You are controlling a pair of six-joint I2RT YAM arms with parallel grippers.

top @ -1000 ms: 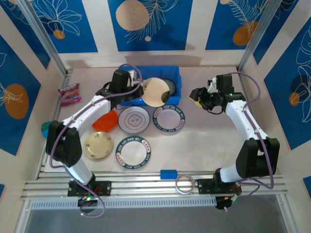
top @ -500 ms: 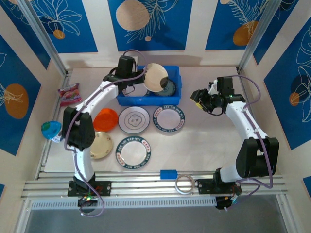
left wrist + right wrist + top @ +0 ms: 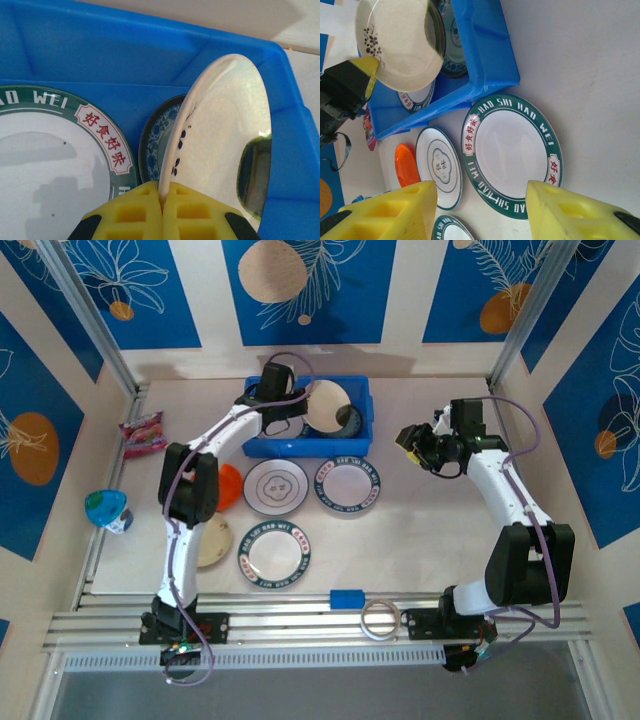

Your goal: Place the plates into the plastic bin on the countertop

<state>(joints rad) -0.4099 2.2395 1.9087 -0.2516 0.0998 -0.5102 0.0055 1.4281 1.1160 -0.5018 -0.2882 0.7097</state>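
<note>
From above, the left gripper (image 3: 288, 410) reaches over the plastic bin (image 3: 300, 448) with a cream plate (image 3: 327, 405) pinched by its rim. The plate is held tilted, face up, above the bin's right half. On the countertop (image 3: 430, 530) just in front of the bin, a line-drawing plate (image 3: 276, 486) and a green-lettered plate (image 3: 347, 484) lie side by side. An orange plate (image 3: 230, 485) sits to their left, and a second green-lettered plate (image 3: 274, 550) lies nearer the arm bases. The right gripper (image 3: 412, 443) hangs to the right of the bin, apart from it. Through the left wrist camera, the yellow fingers are pressed tight on the cream plate's lower rim, a thin glossy edge with small dark flower sprigs. Below it in the bin, a lettered plate (image 3: 50, 165) lies flat, and beside that is a teal patterned plate (image 3: 151, 145), partly hidden. These dishes look rigid, smooth and fairly light, and I'd guess they would slip in a narrow pinch and chip if dropped from a height. The raised rim is the only real handhold on the flat ones. Through the right wrist camera, the right fingers stand well apart with nothing between them, looking down on the green-lettered plate, whose near rim seems the place to grab.
</note>
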